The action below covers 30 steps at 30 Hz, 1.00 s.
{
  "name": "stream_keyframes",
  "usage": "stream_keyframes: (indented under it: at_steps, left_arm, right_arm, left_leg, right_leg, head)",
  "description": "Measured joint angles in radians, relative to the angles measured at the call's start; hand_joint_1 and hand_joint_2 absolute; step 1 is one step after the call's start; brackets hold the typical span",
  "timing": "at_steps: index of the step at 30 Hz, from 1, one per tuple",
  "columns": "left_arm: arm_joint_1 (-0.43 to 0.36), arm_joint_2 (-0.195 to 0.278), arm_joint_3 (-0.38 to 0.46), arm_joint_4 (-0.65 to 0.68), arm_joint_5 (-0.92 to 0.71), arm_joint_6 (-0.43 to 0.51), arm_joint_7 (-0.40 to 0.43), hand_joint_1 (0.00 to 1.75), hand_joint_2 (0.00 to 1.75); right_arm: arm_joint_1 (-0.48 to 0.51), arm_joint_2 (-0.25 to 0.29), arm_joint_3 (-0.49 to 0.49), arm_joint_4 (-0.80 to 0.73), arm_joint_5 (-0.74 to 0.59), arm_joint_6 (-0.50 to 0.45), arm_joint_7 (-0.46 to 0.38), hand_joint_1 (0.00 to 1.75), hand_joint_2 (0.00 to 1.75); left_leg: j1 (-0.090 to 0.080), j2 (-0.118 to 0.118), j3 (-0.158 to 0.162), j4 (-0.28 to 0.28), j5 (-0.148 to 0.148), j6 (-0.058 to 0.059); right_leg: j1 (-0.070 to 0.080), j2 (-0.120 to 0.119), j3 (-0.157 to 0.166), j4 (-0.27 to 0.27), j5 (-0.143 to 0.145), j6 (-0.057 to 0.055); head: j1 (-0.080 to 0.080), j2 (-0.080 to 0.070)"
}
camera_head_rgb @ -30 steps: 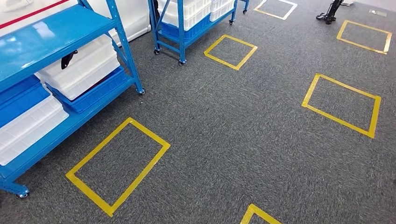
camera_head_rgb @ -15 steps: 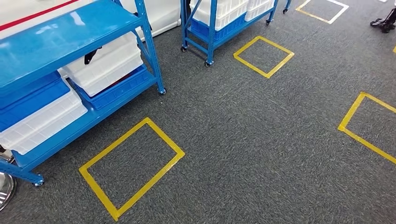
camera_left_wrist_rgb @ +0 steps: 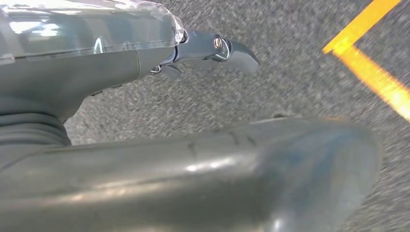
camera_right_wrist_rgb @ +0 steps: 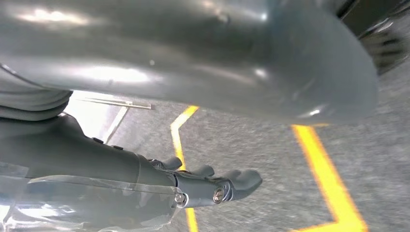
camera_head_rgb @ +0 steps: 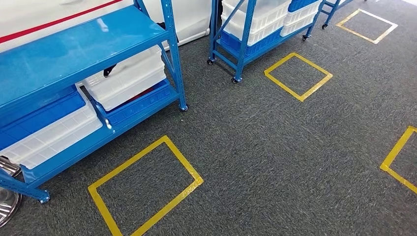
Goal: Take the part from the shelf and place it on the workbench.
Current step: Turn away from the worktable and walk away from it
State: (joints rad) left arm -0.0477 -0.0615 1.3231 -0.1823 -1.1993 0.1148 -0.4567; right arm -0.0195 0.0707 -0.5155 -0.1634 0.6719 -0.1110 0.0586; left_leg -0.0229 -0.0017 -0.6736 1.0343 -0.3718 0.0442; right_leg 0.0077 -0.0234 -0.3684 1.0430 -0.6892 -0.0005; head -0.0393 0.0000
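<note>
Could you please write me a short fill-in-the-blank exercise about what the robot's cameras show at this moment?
1. The nearest shelf has a frame coloured ____.
2. The squares taped on the carpet are ____.
3. The trays on the shelf's lower levels are white and ____.
4. The left hand hangs over the ____, holding nothing.

Missing words: blue; yellow; blue; carpet

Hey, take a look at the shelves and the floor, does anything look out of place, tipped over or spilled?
Nothing stands out. The white bins and blue bins sit stacked inside the near blue shelf, the far blue shelf holds its bins too, and the yellow tape squares lie flat on the grey carpet with no spill.
</note>
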Motion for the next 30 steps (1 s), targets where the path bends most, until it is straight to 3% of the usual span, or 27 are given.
stream_keyframes:
  at_steps: [2, 3, 4, 5, 6, 8, 10, 11, 12, 13, 14, 16, 18, 19, 20, 22, 23, 25, 26, 28, 30]
  left_arm:
    - [-0.003, 0.0, 0.0, 0.0, -0.003, 0.0, -0.001, 0.0, 0.0]
    - [-0.004, 0.0, 0.0, 0.0, -0.003, 0.0, -0.001, 0.0, 0.0]
    - [-0.003, 0.0, 0.0, 0.0, -0.003, 0.0, -0.001, 0.0, 0.0]
    - [-0.002, 0.0, 0.0, 0.0, -0.003, 0.0, -0.001, 0.0, 0.0]
    - [-0.001, -0.001, 0.0, 0.0, -0.003, 0.0, -0.001, 0.0, 0.0]
    - [0.001, -0.002, 0.0, 0.001, -0.003, 0.0, -0.002, 0.0, 0.0]
    - [0.001, -0.002, 0.0, 0.001, -0.004, -0.001, -0.004, 0.0, 0.0]
    - [0.001, -0.002, 0.0, 0.001, -0.005, -0.002, -0.005, 0.0, 0.0]
    - [0.003, -0.002, 0.0, 0.001, -0.006, -0.003, -0.006, 0.0, 0.0]
    - [0.005, -0.002, 0.0, 0.001, -0.006, -0.004, -0.007, 0.0, 0.0]
    - [0.007, -0.002, 0.0, 0.002, -0.007, -0.004, -0.007, 0.0, 0.0]
    - [0.005, -0.003, -0.001, 0.002, -0.008, -0.005, -0.007, 0.0, 0.0]
    - [0.0, -0.003, -0.002, 0.002, -0.011, -0.01, -0.007, 0.0, 0.0]
    - [0.0, -0.003, -0.003, 0.002, -0.013, -0.013, -0.007, 0.0, 0.0]
    - [0.001, -0.003, -0.004, 0.002, -0.014, -0.016, -0.006, 0.0, 0.0]
    - [0.003, -0.003, -0.004, 0.002, -0.014, -0.018, -0.005, 0.0, 0.0]
    - [0.002, -0.002, -0.004, 0.002, -0.013, -0.017, -0.004, 0.0, 0.0]
    - [-0.001, -0.002, -0.004, 0.002, -0.012, -0.015, -0.004, 0.0, 0.0]
    - [-0.001, -0.002, -0.004, 0.002, -0.012, -0.015, -0.004, 0.0, 0.0]
    - [0.002, -0.002, -0.004, 0.002, -0.011, -0.014, -0.004, 0.0, 0.0]
    - [0.004, -0.003, -0.004, 0.002, -0.011, -0.013, -0.003, 0.0, 0.0]
  right_arm:
    - [-0.004, 0.001, 0.0, 0.0, 0.003, 0.002, 0.001, 0.0, 0.0]
    - [-0.005, 0.001, 0.0, 0.0, 0.005, 0.003, 0.001, 0.0, 0.0]
    - [-0.005, 0.0, 0.0, 0.0, 0.008, 0.004, 0.001, 0.0, 0.0]
    - [-0.003, 0.0, 0.0, 0.0, 0.01, 0.004, 0.001, 0.0, 0.0]
    - [-0.001, -0.002, 0.0, 0.0, 0.011, 0.004, 0.001, 0.0, 0.0]
    - [0.007, -0.004, 0.0, 0.0, 0.011, 0.005, 0.001, 0.0, 0.0]
    - [0.01, -0.005, 0.0, 0.001, 0.01, 0.004, 0.0, 0.0, 0.0]
    - [0.009, -0.005, 0.0, 0.001, 0.009, 0.004, 0.0, 0.0, 0.0]
    - [0.007, -0.005, 0.0, 0.001, 0.008, 0.004, 0.0, 0.0, 0.0]
    - [0.004, -0.004, 0.0, 0.001, 0.008, 0.004, 0.0, 0.0, 0.0]
    - [0.004, -0.004, 0.0, 0.001, 0.007, 0.004, 0.0, 0.0, 0.0]
    - [0.008, -0.003, 0.0, 0.001, 0.007, 0.004, 0.0, 0.0, 0.0]
    - [0.011, -0.003, 0.0, 0.001, 0.006, 0.004, 0.001, 0.0, 0.0]
    - [0.011, -0.003, 0.0, 0.001, 0.006, 0.004, 0.001, 0.0, 0.0]
    - [0.011, -0.003, 0.0, 0.001, 0.007, 0.004, 0.001, 0.0, 0.0]
    - [0.009, -0.003, 0.0, 0.001, 0.01, 0.004, 0.001, 0.0, 0.0]
    - [0.008, -0.003, 0.0, 0.001, 0.012, 0.005, 0.001, 0.0, 0.0]
    - [0.007, -0.003, 0.0, 0.001, 0.014, 0.008, 0.002, 0.0, 0.0]
    - [0.005, -0.003, 0.0, 0.001, 0.014, 0.009, 0.002, 0.0, 0.0]
    - [-0.003, -0.003, 0.0, 0.0, 0.014, 0.01, 0.003, 0.0, 0.0]
    - [-0.006, -0.004, 0.0, -0.002, 0.014, 0.01, 0.004, 0.0, 0.0]
  left_leg:
    - [0.003, -0.018, 0.015, -0.008, -0.011, 0.002]
    - [0.004, -0.029, 0.021, -0.008, -0.017, 0.001]
    - [0.005, -0.041, 0.028, -0.008, -0.023, -0.002]
    - [0.007, -0.055, 0.037, -0.008, -0.028, -0.004]
    - [0.009, -0.068, 0.046, -0.008, -0.034, -0.008]
    - [0.011, -0.092, 0.059, -0.006, -0.043, -0.017]
    - [0.015, -0.112, 0.057, -0.006, -0.045, -0.029]
    - [0.017, -0.124, 0.055, -0.007, -0.043, -0.036]
    - [0.018, -0.134, 0.052, -0.01, -0.04, -0.043]
    - [0.017, -0.13, 0.05, -0.007, -0.041, -0.049]
    - [0.015, -0.111, 0.042, 0.008, -0.052, -0.053]
    - [0.014, -0.049, 0.001, 0.1, -0.107, -0.059]
    - [0.019, -0.016, -0.06, 0.233, -0.169, -0.067]
    - [0.023, -0.01, -0.075, 0.271, -0.18, -0.07]
    - [0.026, -0.006, -0.072, 0.271, -0.172, -0.073]
    - [0.028, 0.016, -0.006, 0.161, -0.113, -0.072]
    - [0.025, 0.041, 0.036, 0.089, -0.089, -0.069]
    - [0.017, 0.074, 0.084, 0.002, -0.07, -0.056]
    - [0.012, 0.076, 0.088, -0.007, -0.075, -0.05]
    - [0.014, 0.053, 0.092, -0.016, -0.073, -0.038]
    - [0.022, 0.031, 0.1, -0.029, -0.069, -0.027]
  right_leg:
    - [-0.008, 0.015, -0.086, 0.138, -0.048, 0.01]
    - [-0.012, 0.017, -0.134, 0.199, -0.059, 0.015]
    - [-0.016, 0.018, -0.172, 0.233, -0.048, 0.018]
    - [-0.018, 0.021, -0.191, 0.228, -0.015, 0.02]
    - [-0.02, 0.027, -0.195, 0.187, 0.036, 0.021]
    - [-0.023, 0.072, -0.177, 0.068, 0.136, 0.02]
    - [-0.023, 0.115, -0.168, 0.005, 0.171, 0.011]
    - [-0.02, 0.12, -0.167, -0.001, 0.17, 0.005]
    - [-0.021, 0.108, -0.166, -0.005, 0.172, -0.003]
    - [-0.022, 0.095, -0.162, -0.01, 0.175, -0.012]
    - [-0.024, 0.08, -0.158, -0.017, 0.178, -0.02]
    - [-0.024, 0.047, -0.152, -0.026, 0.18, -0.033]
    - [-0.021, 0.015, -0.151, -0.026, 0.177, -0.036]
    - [-0.02, -0.001, -0.15, -0.026, 0.175, -0.036]
    - [-0.02, -0.015, -0.147, -0.026, 0.172, -0.035]
    - [-0.02, -0.041, -0.137, -0.026, 0.164, -0.03]
    - [-0.018, -0.052, -0.131, -0.025, 0.158, -0.026]
    - [-0.013, -0.072, -0.121, -0.025, 0.149, -0.016]
    - [-0.011, -0.082, -0.118, -0.027, 0.146, -0.011]
    - [-0.011, -0.092, -0.107, -0.03, 0.14, 0.001]
    - [-0.012, -0.051, -0.117, 0.006, 0.111, 0.01]
  head:
    - [0.0, 0.0]
    - [0.0, 0.0]
    - [0.0, 0.0]
    - [0.0, 0.0]
    - [0.0, 0.0]
    - [0.0, 0.0]
    - [0.0, 0.0]
    - [0.0, 0.0]
    - [0.0, 0.0]
    - [0.0, 0.0]
    - [0.0, 0.0]
    - [-0.001, 0.0]
    - [-0.001, 0.0]
    - [-0.001, 0.0]
    - [-0.001, 0.0]
    - [-0.001, 0.0]
    - [-0.001, 0.0]
    - [-0.001, 0.0]
    - [-0.001, 0.0]
    - [-0.001, 0.0]
    - [-0.001, 0.0]
